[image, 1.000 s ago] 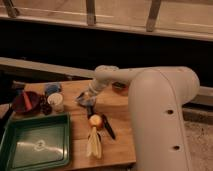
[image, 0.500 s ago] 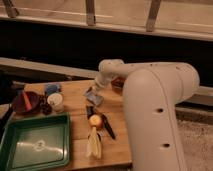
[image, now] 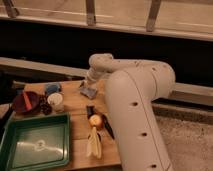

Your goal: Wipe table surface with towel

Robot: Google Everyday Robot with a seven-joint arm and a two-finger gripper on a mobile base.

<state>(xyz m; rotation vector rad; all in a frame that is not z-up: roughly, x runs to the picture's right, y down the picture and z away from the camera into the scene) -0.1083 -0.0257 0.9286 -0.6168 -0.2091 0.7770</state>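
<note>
The towel [image: 89, 92], a small grey-blue cloth, hangs from my gripper over the table surface [image: 75, 102] near its far edge, just right of the white cup. My gripper [image: 90, 85] comes down from the white arm's bent wrist right onto the towel and is shut on the towel. The bulky white arm [image: 132, 105] covers the right part of the table.
A green tray [image: 35, 146] fills the front left. A white cup [image: 56, 100], a blue lump [image: 51, 88] and a dark red bowl [image: 25, 102] stand at the left. An orange fruit [image: 95, 120], a pale yellow elongated thing [image: 93, 143] and dark utensils [image: 107, 127] lie near the front.
The wrist has swung, and the towel has moved with the gripper, first right, then back left and toward the table's far edge.
</note>
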